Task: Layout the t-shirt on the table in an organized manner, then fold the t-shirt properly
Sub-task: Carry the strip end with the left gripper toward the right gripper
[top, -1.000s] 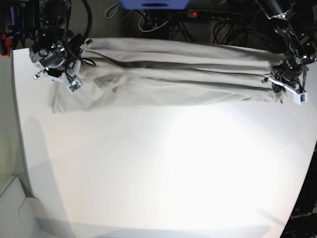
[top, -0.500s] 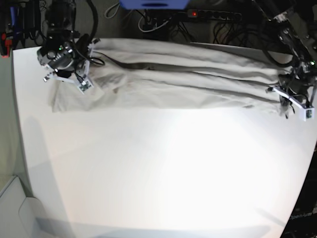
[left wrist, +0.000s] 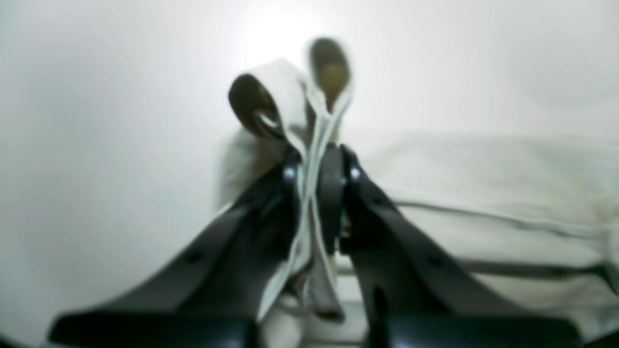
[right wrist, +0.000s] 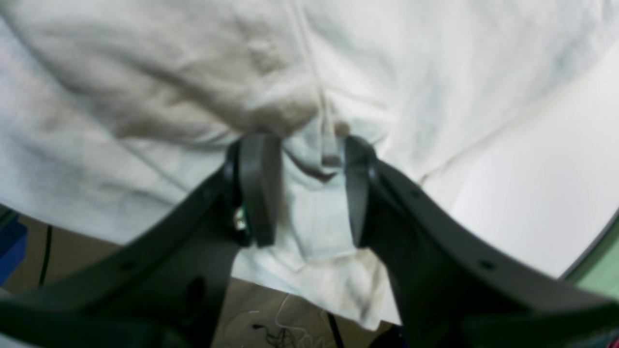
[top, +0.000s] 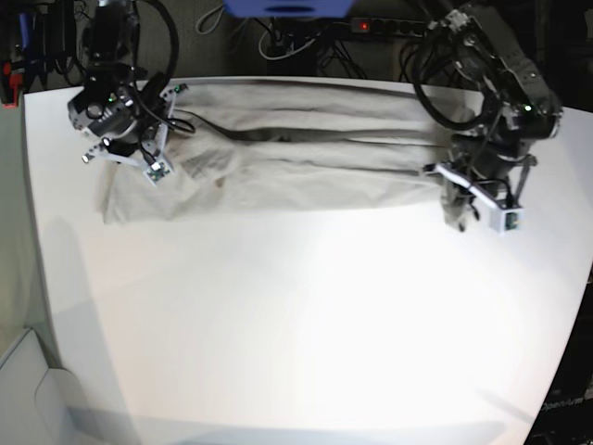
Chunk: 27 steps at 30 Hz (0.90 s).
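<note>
My left jaws (left wrist: 316,193) are clamped on a bunched fold of the t-shirt (top: 296,158) and have just pulled that end inward from the tabletop's (top: 306,324) side edge, shortening the stretched band. My right jaws (right wrist: 304,188) stand half apart around cloth at the other end. The shirt lies along the far edge, its long axis parallel to it, not yet laid flat.

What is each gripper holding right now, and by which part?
The left gripper is shut on a bunched edge of the t-shirt at one end. The right gripper holds nothing; its jaws stand half open around a fold of it at the opposite end, beside a seam.
</note>
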Each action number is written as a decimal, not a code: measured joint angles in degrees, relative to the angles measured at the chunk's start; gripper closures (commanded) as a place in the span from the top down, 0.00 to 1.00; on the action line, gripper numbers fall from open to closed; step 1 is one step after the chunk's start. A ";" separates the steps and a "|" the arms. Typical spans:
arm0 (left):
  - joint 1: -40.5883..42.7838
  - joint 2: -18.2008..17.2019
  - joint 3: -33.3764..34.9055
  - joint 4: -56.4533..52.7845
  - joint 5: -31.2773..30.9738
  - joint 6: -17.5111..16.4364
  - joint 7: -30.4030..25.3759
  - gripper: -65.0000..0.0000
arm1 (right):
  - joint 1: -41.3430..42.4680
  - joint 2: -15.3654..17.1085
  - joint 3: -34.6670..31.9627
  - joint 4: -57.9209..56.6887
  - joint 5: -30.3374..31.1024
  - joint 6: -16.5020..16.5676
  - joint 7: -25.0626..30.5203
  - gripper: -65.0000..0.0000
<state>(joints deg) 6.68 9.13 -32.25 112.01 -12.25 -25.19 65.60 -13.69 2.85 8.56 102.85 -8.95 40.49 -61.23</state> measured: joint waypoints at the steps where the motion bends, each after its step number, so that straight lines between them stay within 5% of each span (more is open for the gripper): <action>1: 0.00 0.26 2.40 -0.42 -0.26 -0.02 0.00 0.00 | 0.00 0.00 0.00 0.00 0.00 -0.02 -0.02 0.37; 5: -0.22 -0.42 10.36 -2.32 0.17 0.39 -0.42 0.00 | 0.00 0.00 0.00 0.00 0.22 -0.02 0.04 0.37; 11: 2.25 -0.44 27.78 -10.91 -0.94 14.51 -14.71 0.00 | 0.13 0.00 -0.11 -0.02 0.04 -0.02 0.02 0.37; 17: 3.28 -0.52 37.11 -16.50 -0.96 16.09 -20.72 0.00 | 0.28 0.13 -0.11 -0.07 0.15 -0.02 0.00 0.37; 27: 3.76 -0.57 37.40 -17.35 -0.61 16.09 -20.41 0.00 | 0.28 0.15 -0.11 -0.07 0.24 -0.02 0.02 0.37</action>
<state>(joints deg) 10.44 8.56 5.15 94.65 -12.86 -9.10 45.19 -13.41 3.01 8.45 102.78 -8.71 40.47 -61.21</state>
